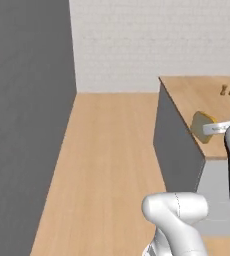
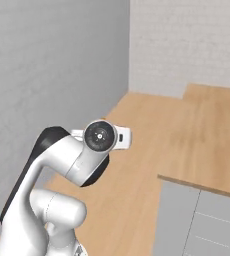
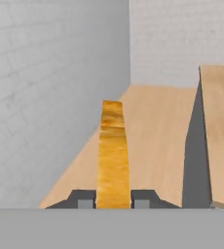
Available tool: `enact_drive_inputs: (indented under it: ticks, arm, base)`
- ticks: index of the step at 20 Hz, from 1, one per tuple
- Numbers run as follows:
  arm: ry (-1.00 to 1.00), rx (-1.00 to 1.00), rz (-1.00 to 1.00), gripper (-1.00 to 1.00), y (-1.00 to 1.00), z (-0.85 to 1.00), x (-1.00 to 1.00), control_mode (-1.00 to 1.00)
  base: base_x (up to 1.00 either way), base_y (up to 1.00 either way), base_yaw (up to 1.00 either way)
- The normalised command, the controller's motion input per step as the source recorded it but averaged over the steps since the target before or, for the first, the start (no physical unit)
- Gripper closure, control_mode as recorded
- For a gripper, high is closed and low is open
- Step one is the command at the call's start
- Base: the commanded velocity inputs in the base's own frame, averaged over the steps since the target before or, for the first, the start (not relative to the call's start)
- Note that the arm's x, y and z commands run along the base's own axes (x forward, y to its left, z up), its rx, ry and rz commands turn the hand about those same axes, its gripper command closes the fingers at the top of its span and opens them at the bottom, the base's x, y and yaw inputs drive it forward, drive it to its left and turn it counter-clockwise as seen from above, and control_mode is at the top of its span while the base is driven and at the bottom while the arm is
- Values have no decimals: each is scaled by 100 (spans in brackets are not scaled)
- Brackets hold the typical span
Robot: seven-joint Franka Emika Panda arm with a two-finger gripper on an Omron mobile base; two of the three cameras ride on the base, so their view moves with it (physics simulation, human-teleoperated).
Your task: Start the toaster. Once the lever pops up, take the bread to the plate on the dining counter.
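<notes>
Nearest to us in the hand view, our gripper [image 3: 113, 198] has its two dark fingertips [image 3: 84, 198] clamped on the bread [image 3: 113, 151]; the slice stands edge-on between them and runs away from the hand toward twelve o'clock, its golden crust facing the camera. From the left base view we see the same slice [image 1: 203, 125] as a tan square at about three o'clock of the frame, held out ahead of the hand over the near edge of the dining counter [image 1: 197, 95].

We judge the bread to be light and fairly stiff now that it is toasted, but brittle; a hard squeeze would crack or crumble it, and the dry crust gives little friction, so a loose pinch could let it swivel or slip. The hold we have, across the two flat faces near one edge, looks right to us; most of the slice juts free beyond the pads, so quick swings could make it pivot. We would carry it gently and set it down flat rather than drop it on its edge.

Farther out, the counter's light wood top stretches toward two o'clock, with its grey side panel falling to the wooden floor [image 1: 112, 165]; two small brown objects [image 1: 227, 90] sit well back on it, too small to identify. Beyond stands the pale brick wall [image 1: 157, 40]; we cannot find the plate from here.
</notes>
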Motion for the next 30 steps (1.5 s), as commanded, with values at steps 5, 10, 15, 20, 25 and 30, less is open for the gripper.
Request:
enact_drive_inputs:
  ticks: [5,10,15,20,25,30]
  arm:
    - [0,0,0,100,0,0,0,100]
    - [0,0,0,100,0,0,0,100]
    - [0,0,0,100,0,0,0,100]
    - [0,0,0,100,0,0,0,100]
    - [0,0,0,100,0,0,0,100]
    - [0,0,0,100,0,0,0,100]
  base:
    - [100,100,-29]
    - [100,97,-24]
    - [100,99,-27]
    - [100,32,-35]
    - [100,13,-39]
    - [100,11,-36]
